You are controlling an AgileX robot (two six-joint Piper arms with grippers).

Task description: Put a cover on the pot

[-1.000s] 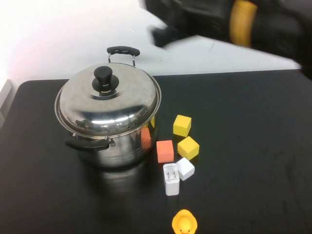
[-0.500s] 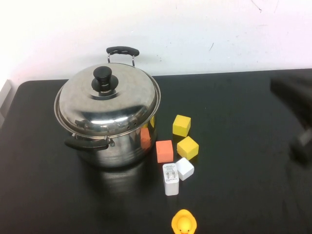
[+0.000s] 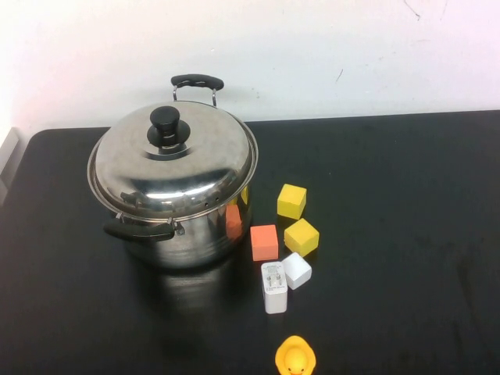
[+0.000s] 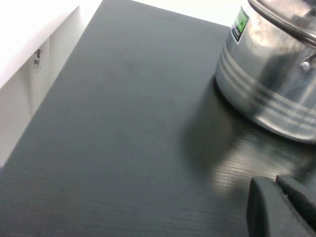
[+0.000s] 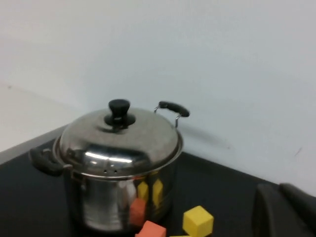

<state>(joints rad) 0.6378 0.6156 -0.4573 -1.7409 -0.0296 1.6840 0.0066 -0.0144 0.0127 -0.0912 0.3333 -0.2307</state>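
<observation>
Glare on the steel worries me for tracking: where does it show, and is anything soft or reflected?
High view: bright highlights streak the lid; the pot wall mirrors the orange block; all sharp; no gripper in it. Left wrist view: pot reflected as a pale sheen on the table, left gripper a blurred edge. Right wrist view: soft overall, blocks mirrored in the pot, right gripper a dark corner.

Pot [image 4: 266,84] on black table [image 4: 123,148]; left gripper [image 4: 281,207] well above table, near pot.
</observation>
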